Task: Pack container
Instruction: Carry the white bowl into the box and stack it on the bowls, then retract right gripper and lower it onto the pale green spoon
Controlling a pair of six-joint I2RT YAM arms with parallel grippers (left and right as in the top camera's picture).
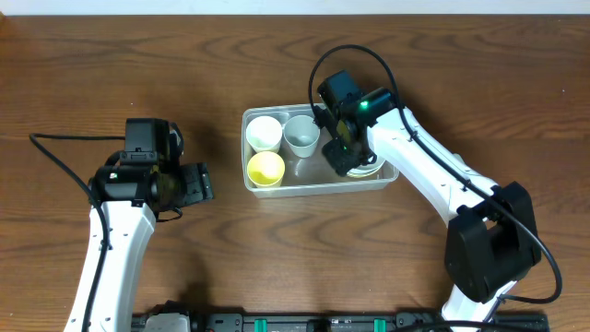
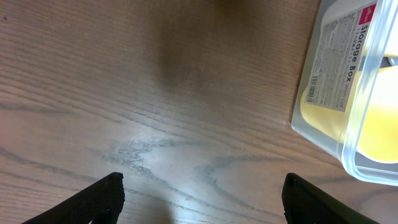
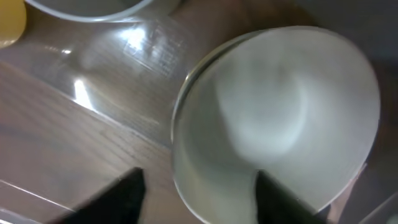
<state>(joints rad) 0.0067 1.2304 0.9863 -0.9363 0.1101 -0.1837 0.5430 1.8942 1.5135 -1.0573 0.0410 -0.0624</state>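
Note:
The clear rectangular container (image 1: 313, 189) sits at the table's middle. In it stand a white cup (image 1: 265, 133), a pale grey cup (image 1: 301, 136) and a yellow cup (image 1: 265, 168). At its right end lies a white bowl (image 1: 369, 169), with my right gripper (image 1: 343, 152) low over it. The right wrist view has the gripper (image 3: 202, 196) open, one finger outside the white bowl (image 3: 280, 106) and one inside, the rim between them with a gap. My left gripper (image 1: 198, 183) hovers open over bare wood left of the container (image 2: 348, 93).
The container's labelled end wall and the yellow cup (image 2: 373, 124) fill the right side of the left wrist view. Wooden table (image 1: 111, 65) extends on all sides. The right arm reaches over the container's right end, and cables trail from both arms.

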